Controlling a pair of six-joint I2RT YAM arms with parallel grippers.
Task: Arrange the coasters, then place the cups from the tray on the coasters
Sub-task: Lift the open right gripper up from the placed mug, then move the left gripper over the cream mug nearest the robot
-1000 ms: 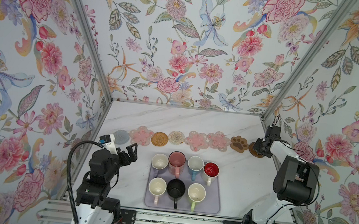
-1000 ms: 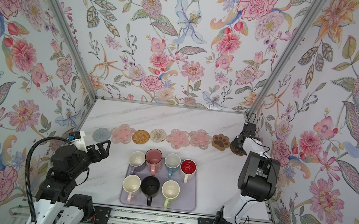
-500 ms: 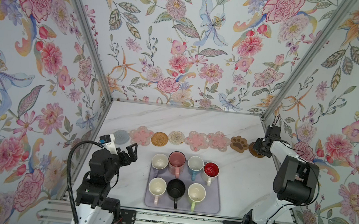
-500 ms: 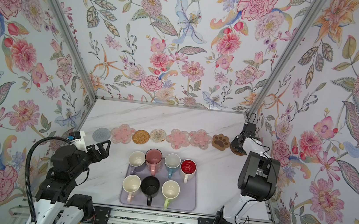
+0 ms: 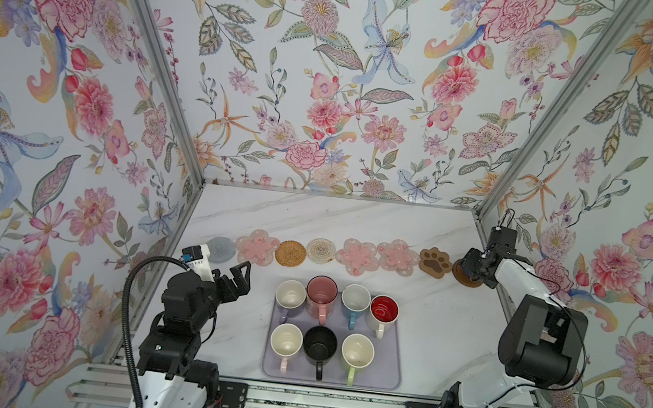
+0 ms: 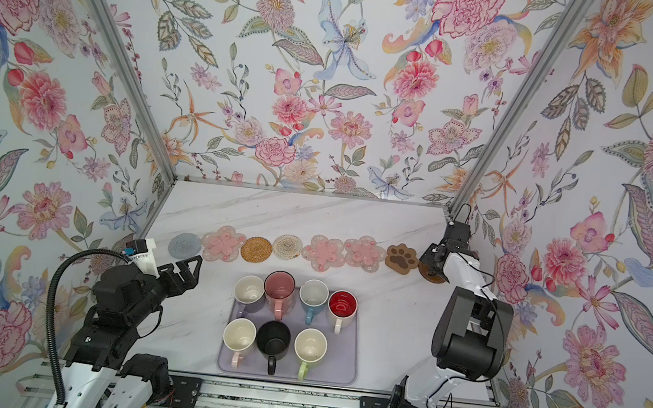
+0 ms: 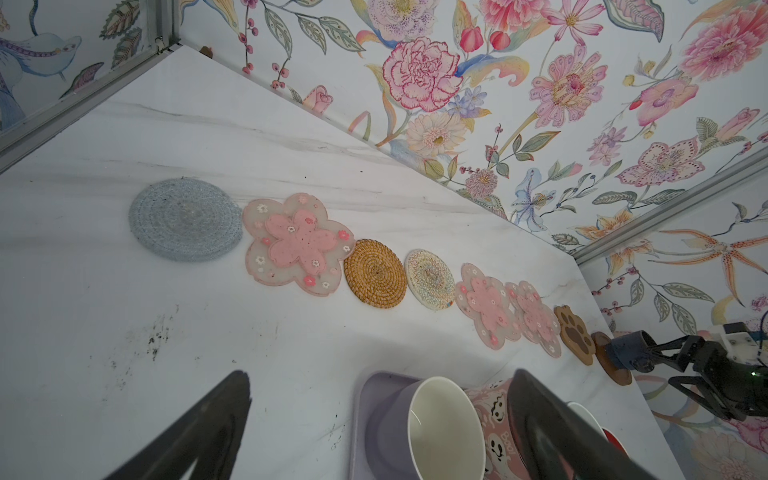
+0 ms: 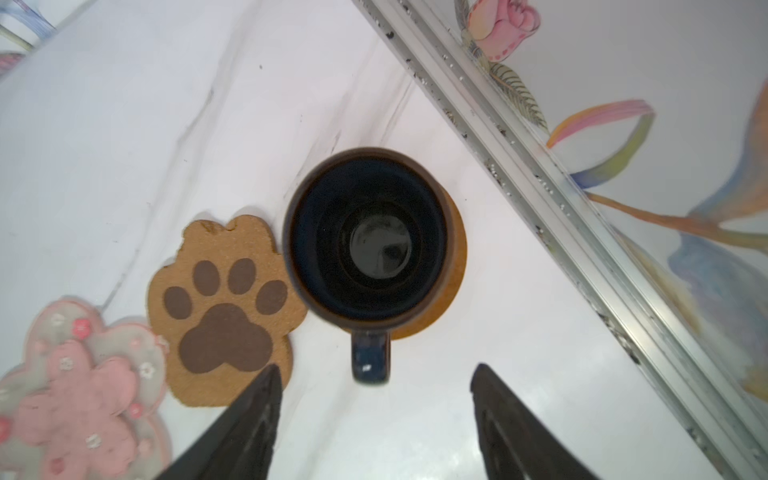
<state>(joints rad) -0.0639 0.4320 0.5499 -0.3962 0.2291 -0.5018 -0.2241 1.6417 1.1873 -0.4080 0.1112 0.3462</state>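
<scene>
A small navy mug [image 8: 368,237] stands upright on the brown disc coaster [image 8: 455,266], at the right end of the coaster row [image 5: 361,255] and just beside the paw coaster [image 8: 224,307]. The right gripper [image 8: 376,370] is spread wide. The mug's handle points into the gap between its fingers, and they do not touch it. Seven mugs [image 5: 319,346] stand on the lavender tray [image 5: 391,371]. The pink mug [image 7: 494,419] shows ghost faces and the word "Boo". The left gripper [image 5: 235,276] hovers wide open beside the tray.
</scene>
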